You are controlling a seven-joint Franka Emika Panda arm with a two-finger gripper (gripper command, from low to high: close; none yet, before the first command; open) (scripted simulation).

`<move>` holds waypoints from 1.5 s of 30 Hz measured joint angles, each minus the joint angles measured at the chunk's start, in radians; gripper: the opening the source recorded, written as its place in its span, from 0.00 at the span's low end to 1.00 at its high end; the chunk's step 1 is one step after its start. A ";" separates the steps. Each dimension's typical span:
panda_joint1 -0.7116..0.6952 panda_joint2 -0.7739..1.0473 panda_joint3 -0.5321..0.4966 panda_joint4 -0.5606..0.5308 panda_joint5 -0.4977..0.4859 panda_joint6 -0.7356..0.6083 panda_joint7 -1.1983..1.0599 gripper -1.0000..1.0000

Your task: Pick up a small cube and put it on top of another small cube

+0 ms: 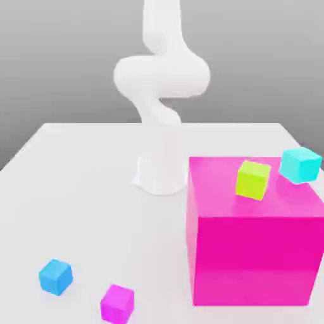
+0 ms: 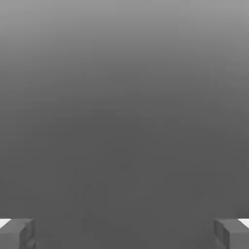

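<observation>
Cubes: blue cube point(image 1: 56, 276) and magenta cube point(image 1: 117, 302) lie near each other on the white table point(image 1: 82, 190); yellow-green cube point(image 1: 253, 180) and cyan cube point(image 1: 300, 164) sit atop the large magenta block point(image 1: 253, 253). Hand point(image 2: 124, 233) spread wide, holding nothing, none of the cubes between its fingers point(image 2: 17, 232).

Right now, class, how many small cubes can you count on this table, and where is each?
4. Blue cube and magenta cube on the table, front left in the exterior view; yellow-green cube on the big pink block; cyan cube at its far right edge. More may hide behind the block.
</observation>
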State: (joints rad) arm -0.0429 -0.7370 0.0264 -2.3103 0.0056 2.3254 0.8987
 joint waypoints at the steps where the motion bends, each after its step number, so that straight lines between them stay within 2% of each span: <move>1: -0.018 0.027 0.011 -0.004 0.002 0.011 0.043 0.50; 12: -0.189 0.302 0.130 -0.050 -0.009 0.123 0.503 0.50; 25: -0.321 0.631 0.209 -0.103 -0.095 0.254 1.095 0.50; 32: -0.343 0.809 0.196 -0.131 -0.138 0.324 1.412 0.50; 38: -0.321 0.956 0.154 -0.156 -0.128 0.386 1.649 0.50; 44: -0.274 1.153 0.090 -0.130 -0.166 0.527 1.749 0.50; 45: -0.266 1.176 0.081 -0.125 -0.173 0.544 1.755 0.00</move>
State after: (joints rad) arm -0.3088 0.4392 0.1071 -2.4356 -0.1671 2.8695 2.6535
